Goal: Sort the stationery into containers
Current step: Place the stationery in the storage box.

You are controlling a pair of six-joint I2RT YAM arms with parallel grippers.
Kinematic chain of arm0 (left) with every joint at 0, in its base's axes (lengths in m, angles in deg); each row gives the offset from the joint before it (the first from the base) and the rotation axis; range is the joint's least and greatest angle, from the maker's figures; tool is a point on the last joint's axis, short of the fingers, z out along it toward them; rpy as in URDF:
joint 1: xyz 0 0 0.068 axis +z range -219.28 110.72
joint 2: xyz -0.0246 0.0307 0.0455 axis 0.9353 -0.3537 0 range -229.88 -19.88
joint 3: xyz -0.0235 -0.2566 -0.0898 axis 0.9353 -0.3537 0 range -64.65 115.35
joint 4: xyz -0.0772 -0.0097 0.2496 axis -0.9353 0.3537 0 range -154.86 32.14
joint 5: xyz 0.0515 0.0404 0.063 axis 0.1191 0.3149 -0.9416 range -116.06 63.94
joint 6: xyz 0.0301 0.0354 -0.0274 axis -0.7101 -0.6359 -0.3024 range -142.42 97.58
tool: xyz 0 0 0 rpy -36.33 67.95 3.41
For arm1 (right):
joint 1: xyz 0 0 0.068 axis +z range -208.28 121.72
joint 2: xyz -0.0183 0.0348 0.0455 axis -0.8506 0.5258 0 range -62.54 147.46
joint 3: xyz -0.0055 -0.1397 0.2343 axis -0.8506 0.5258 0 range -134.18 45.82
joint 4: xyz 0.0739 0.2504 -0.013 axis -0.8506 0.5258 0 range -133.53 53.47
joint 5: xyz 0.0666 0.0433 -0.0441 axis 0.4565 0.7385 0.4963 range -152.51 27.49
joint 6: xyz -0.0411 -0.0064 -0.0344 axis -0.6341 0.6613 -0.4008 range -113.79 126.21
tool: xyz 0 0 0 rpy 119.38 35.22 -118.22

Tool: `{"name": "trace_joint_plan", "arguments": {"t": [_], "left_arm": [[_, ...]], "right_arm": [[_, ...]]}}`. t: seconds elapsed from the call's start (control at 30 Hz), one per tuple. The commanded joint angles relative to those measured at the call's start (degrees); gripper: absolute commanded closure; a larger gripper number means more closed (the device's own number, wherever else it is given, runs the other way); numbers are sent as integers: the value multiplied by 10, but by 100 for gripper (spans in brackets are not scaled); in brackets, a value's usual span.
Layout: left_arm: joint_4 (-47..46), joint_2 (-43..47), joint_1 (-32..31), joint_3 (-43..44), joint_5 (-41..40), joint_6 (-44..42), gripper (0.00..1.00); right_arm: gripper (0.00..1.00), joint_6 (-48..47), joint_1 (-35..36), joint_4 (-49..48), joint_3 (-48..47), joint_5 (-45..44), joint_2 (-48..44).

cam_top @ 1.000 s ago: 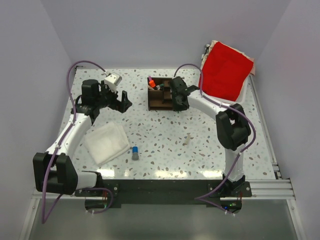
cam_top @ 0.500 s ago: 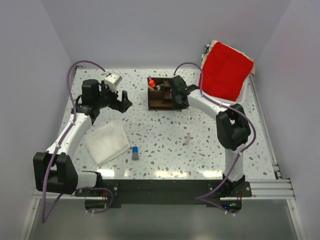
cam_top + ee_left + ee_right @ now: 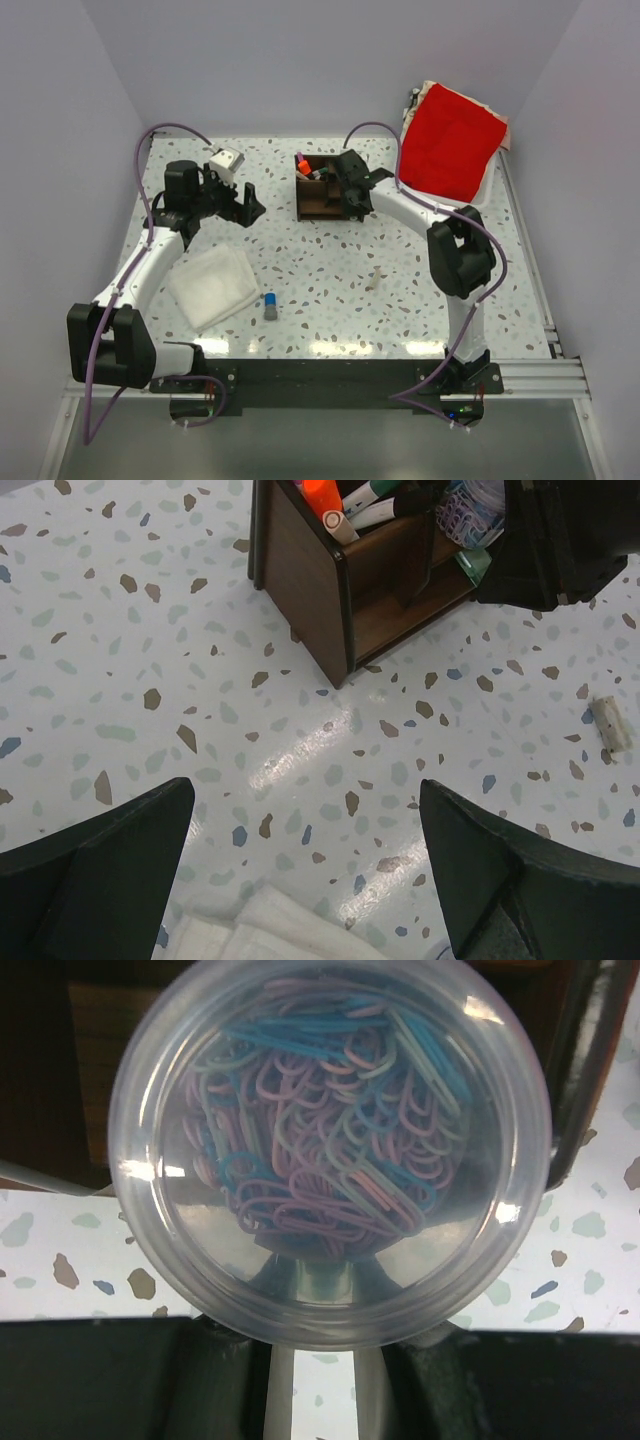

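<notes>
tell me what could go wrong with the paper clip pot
The right gripper holds the clear round plastic pot of pastel paper clips near one edge only; it may tilt or slip. It looks wide for the dark brown wooden organizer and could bump the orange highlighter.

clear round pot | pastel paper clips inside | fills view

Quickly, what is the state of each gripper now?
Left gripper: open, empty.
Right gripper: closed on the clear pot of paper clips.
</notes>
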Motion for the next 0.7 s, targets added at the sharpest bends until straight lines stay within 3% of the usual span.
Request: {"name": "trace_joint_plan", "arguments": {"t": [0.0, 0.17, 0.27, 0.43, 0.53, 0.67], "left_arm": [[-25, 3, 7, -3, 12, 8, 0], [-25, 2, 6, -4, 14, 8, 0], [-26, 0, 6, -5, 14, 9, 0], [-28, 0, 6, -7, 15, 11, 0], [-25, 0, 6, -7, 15, 11, 0], [-26, 0, 6, -6, 16, 11, 0]], "right_arm": [[92, 9, 5, -43, -37, -28, 4], [91, 8, 9, -49, -44, -37, 15], [81, 5, 8, -52, -50, -43, 22], [75, -2, 8, -59, -54, -53, 30], [65, -4, 8, -59, -51, -56, 33], [65, -5, 8, -59, -45, -45, 32]]}}
